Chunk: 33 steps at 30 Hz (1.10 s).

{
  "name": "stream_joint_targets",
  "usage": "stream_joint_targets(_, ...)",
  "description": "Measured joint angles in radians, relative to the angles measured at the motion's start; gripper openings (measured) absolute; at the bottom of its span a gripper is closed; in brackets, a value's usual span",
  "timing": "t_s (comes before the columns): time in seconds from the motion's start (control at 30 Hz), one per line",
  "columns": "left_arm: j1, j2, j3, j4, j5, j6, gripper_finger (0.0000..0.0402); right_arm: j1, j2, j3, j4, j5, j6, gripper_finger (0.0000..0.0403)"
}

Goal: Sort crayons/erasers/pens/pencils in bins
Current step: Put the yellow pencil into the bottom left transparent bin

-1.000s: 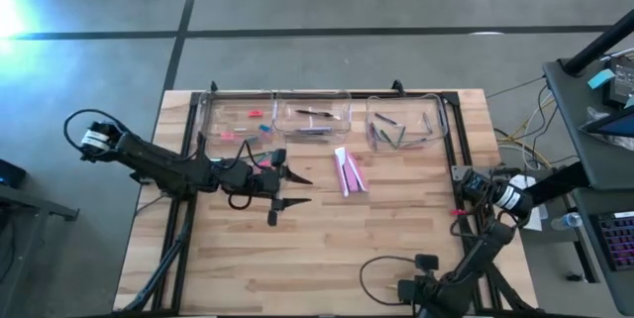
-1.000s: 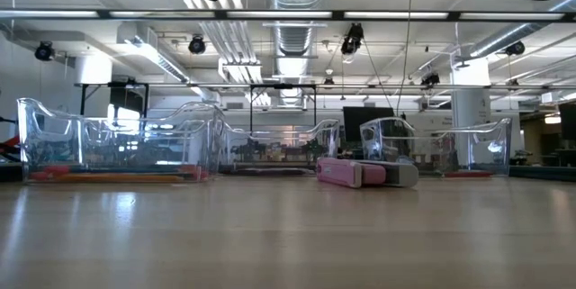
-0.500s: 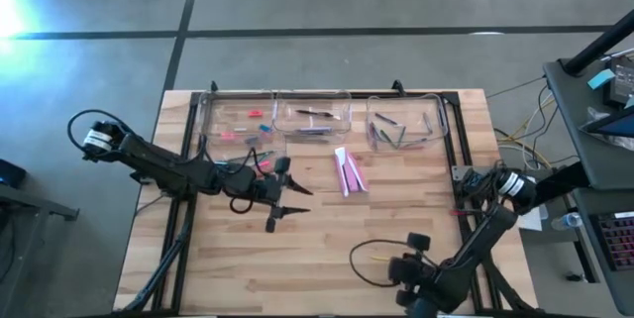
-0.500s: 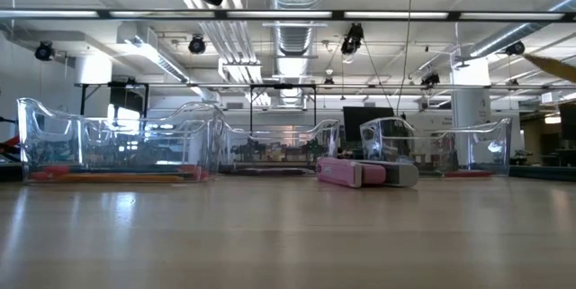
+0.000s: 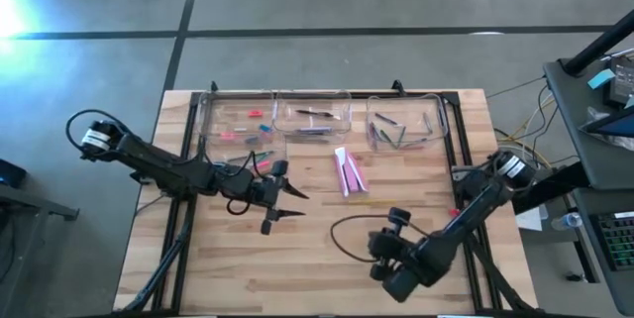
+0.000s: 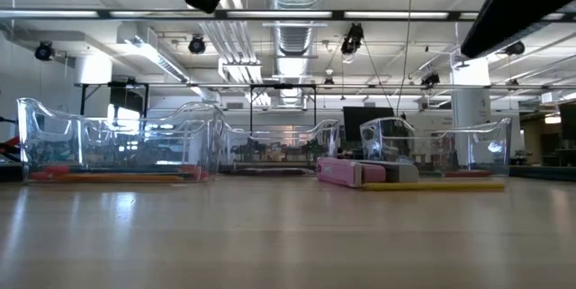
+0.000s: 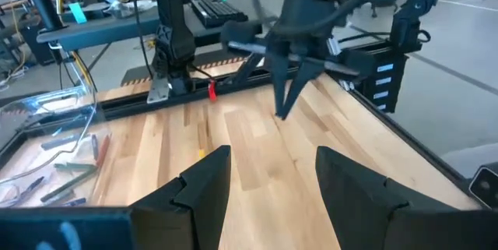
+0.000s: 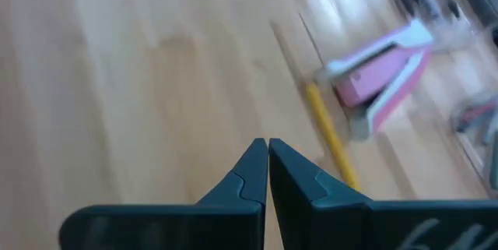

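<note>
Three clear bins (image 5: 238,120) (image 5: 312,118) (image 5: 404,125) stand in a row along the far edge, holding small pink erasers, pens and thin sticks. A pink and white stapler lies on the table near its middle. A yellow pencil (image 8: 331,137) lies flat just beside it, also seen in the low view (image 6: 432,185). My right gripper (image 8: 267,145) is shut and holds nothing. It hangs above the table (image 5: 386,242), nearer than the stapler, slanting down toward it. My left gripper (image 5: 294,205) hovers open left of the middle, with nothing between its fingers.
Black rails (image 5: 458,150) run along the table's left, right and far sides. Bare wood (image 5: 297,268) fills the near half. A small red piece (image 7: 212,90) sits on the right rail. Desks and cables stand beyond the right edge.
My right arm has swung from the near right corner toward the table's middle, rising and turning its wrist, with its fingers shut. The yellow pencil was not on the table in the low view a second ago. It now lies beside the pink stapler.
</note>
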Motion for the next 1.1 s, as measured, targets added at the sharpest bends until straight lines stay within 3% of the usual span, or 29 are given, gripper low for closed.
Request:
stream_joint_targets(0.27,-0.001,-0.029,-0.039,0.010,-0.003,-0.027,0.0175,-0.112,-0.070,-0.053,-0.069,-0.052,0.008,0.0016)
stream_joint_targets(0.47,-0.002,-0.028,-0.039,0.011,-0.003,-0.027,0.0175,-0.216,-0.219,-0.183,-0.037,-0.136,-0.035,0.0079)
stream_joint_targets(0.77,-0.001,-0.023,-0.038,0.010,-0.007,-0.026,0.0175,-0.451,-0.461,-0.537,0.395,-0.379,-0.312,0.0165)
stream_joint_targets(0.9,-0.001,-0.023,-0.038,0.010,-0.006,-0.026,0.0175,-0.541,-0.512,-0.642,0.529,-0.421,-0.462,0.0171)
stream_joint_targets(1.1,-0.001,-0.023,-0.038,0.010,-0.006,-0.026,0.0175,-0.594,-0.491,-0.713,0.536,-0.487,-0.581,0.0163)
